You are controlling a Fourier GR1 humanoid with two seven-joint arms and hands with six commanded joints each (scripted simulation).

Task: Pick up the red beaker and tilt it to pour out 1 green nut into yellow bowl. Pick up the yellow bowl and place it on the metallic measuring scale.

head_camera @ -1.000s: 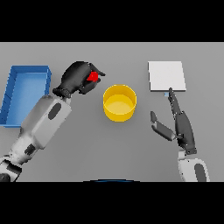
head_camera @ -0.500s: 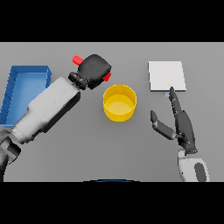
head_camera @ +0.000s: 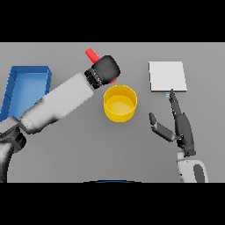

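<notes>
blue tray [head_camera: 26, 85]: far left of the grey surface [head_camera: 79, 154], apart from everything else.
left hand [head_camera: 106, 69]: curled round the red beaker [head_camera: 92, 54], held up just behind and left of the yellow bowl [head_camera: 120, 103].
red beaker: mostly hidden by the hand; one red end sticks out up-left, a sliver of red shows low-right by the bowl's rim. Long axis judged to run diagonally, upper-left to lower-right; which end is the mouth I cannot tell.
step: the pour, judged under way; no green nut is visible in the bowl or elsewhere.
next move: tilt further with the lower end over the bowl until one nut drops, then stop.
yellow bowl: upright, centre of the surface.
right hand [head_camera: 182, 127]: fingers straight and spread, idle right of the bowl.
measuring scale [head_camera: 167, 76]: pale square, just beyond the right hand's fingertip, nothing on it.
</notes>
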